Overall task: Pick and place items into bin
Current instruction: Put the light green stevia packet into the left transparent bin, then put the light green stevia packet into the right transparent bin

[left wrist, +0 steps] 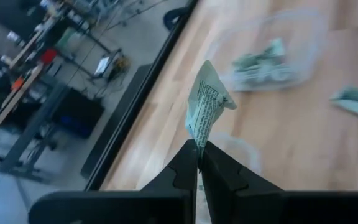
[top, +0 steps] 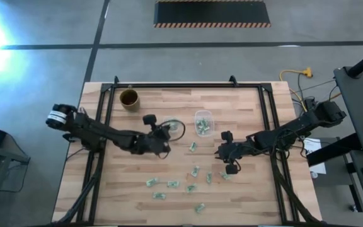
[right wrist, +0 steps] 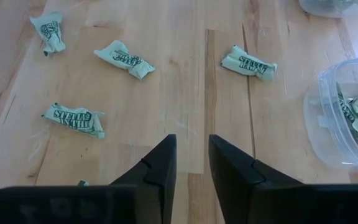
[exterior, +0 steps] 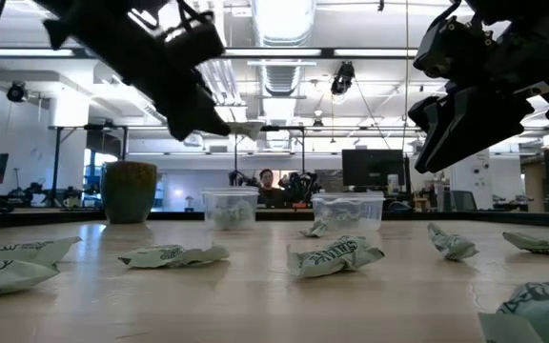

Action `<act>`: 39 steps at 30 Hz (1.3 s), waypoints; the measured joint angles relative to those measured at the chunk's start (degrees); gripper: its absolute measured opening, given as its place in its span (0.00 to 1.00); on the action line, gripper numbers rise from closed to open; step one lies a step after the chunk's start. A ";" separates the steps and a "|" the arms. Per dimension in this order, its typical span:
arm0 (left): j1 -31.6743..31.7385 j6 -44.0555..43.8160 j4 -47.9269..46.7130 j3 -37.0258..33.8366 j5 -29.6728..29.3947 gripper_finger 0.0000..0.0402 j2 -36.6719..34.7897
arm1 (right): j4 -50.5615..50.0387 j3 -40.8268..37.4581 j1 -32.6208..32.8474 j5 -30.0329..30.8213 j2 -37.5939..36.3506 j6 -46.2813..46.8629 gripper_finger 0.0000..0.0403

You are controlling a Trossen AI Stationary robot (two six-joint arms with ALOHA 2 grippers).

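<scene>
Several small green-and-white wrappers, the items (top: 172, 184), lie scattered on the wooden table's near half. Two clear tubs stand mid-table: one (top: 203, 122) holds several wrappers, the other (top: 175, 126) is right by my left gripper (top: 166, 136). That gripper is shut on one wrapper (left wrist: 205, 102) and hangs above the table (exterior: 219, 126). My right gripper (right wrist: 192, 163) hovers open over bare wood to the right of centre (top: 220, 151), with nothing between its fingers. Loose wrappers (right wrist: 74, 120) lie beyond it and a tub (right wrist: 347, 118) beside it. My left gripper pinches the wrapper's lower end (left wrist: 199, 144) between its two fingertips. The fingers slant slightly downward, coming from the table's left. The wrapper sticks out past the fingertips, lifted clear of the table, its free end (left wrist: 209, 70) crumpled.
A brown round cup (top: 129, 99) stands at the far left of the table. A black frame (top: 169, 86) runs along the table's far and side edges. Loose wrappers (exterior: 335, 255) lie across the near half, with bare wood between them.
</scene>
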 joint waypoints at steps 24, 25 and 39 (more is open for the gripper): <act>7.74 -1.70 -6.03 0.14 8.55 0.09 3.46 | -0.11 0.00 0.00 0.00 0.00 -0.22 0.21; 7.74 -1.70 -6.05 0.14 8.53 0.11 3.46 | -0.11 0.00 0.00 0.00 0.00 -0.22 0.21; 5.00 -1.68 -5.47 1.30 7.93 0.26 0.15 | -0.48 0.00 0.18 -11.50 0.00 5.08 0.19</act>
